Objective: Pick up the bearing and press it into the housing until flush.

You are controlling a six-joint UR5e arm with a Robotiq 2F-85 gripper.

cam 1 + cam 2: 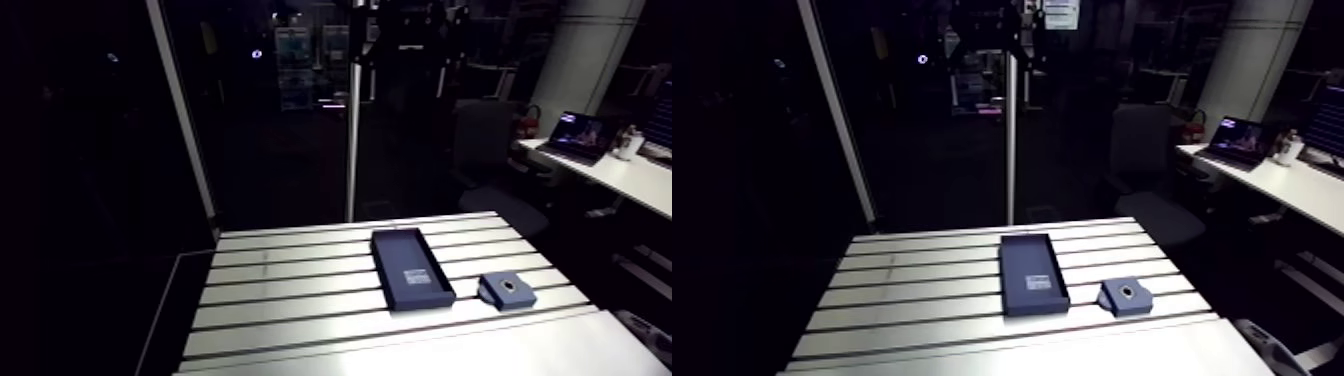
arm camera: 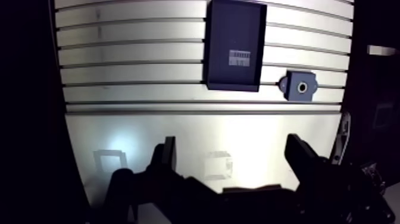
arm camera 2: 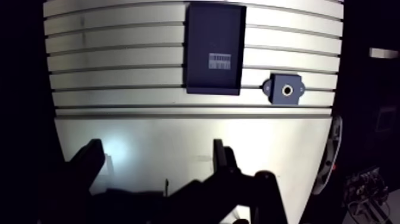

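Well ahead of the end effector (image 2: 231,144) — spread wide, nothing in it — the housing (image 2: 302,87) sits on the bench (image 2: 149,65), just beside the near corner of a dark tray (image 2: 235,24). Step looks like approach: find the bearing first, then come down square over it, centred, before closing. No loose bearing can be made out; tray shows only a striped label (image 2: 240,58). Housing: small dark block w/ side ears, pale-rimmed round bore.

hand (image 2: 232,146), fingers (image 2: 168,156) seemingly wide apart
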